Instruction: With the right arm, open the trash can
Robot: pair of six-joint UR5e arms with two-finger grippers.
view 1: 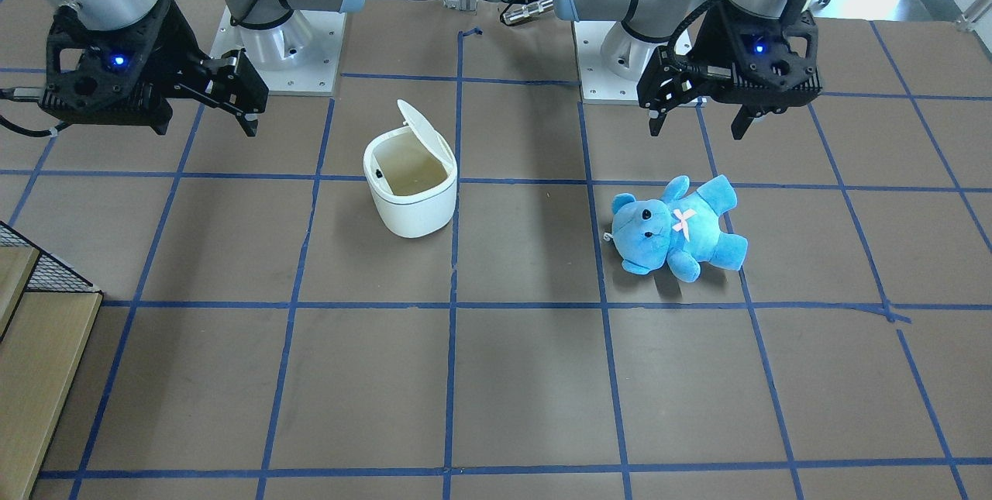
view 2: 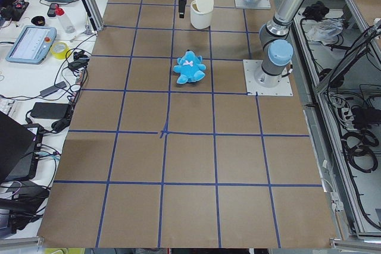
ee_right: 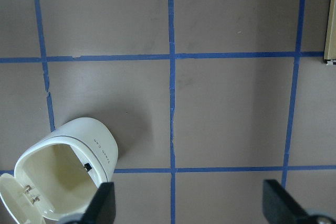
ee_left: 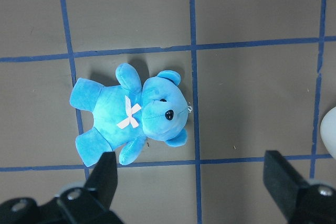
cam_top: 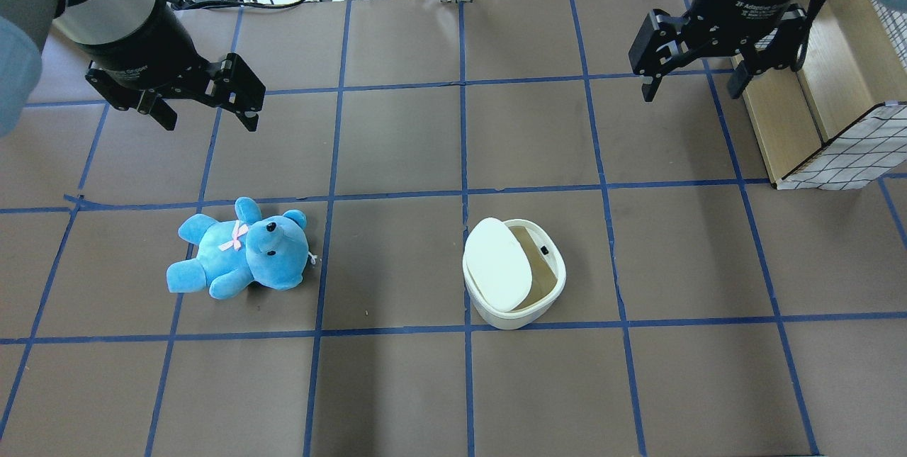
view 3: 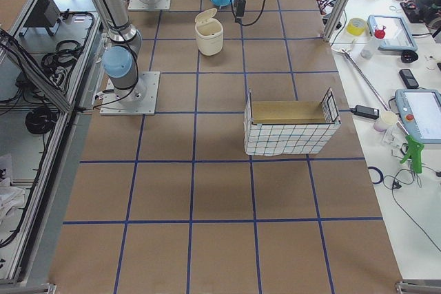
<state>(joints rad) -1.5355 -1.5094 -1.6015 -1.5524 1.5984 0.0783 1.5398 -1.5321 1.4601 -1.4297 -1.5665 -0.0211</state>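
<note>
White bin (view 1: 411, 198), lid (view 1: 425, 126) flipped up, beige inside showing. R gripper (cam_top: 691, 92) & L gripper (cam_top: 210, 124): jaws spread wide, holding nothing.

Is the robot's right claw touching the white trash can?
Apart. The overhead view shows the right gripper open and well away from the trash can, with bare brown table between them.
</note>
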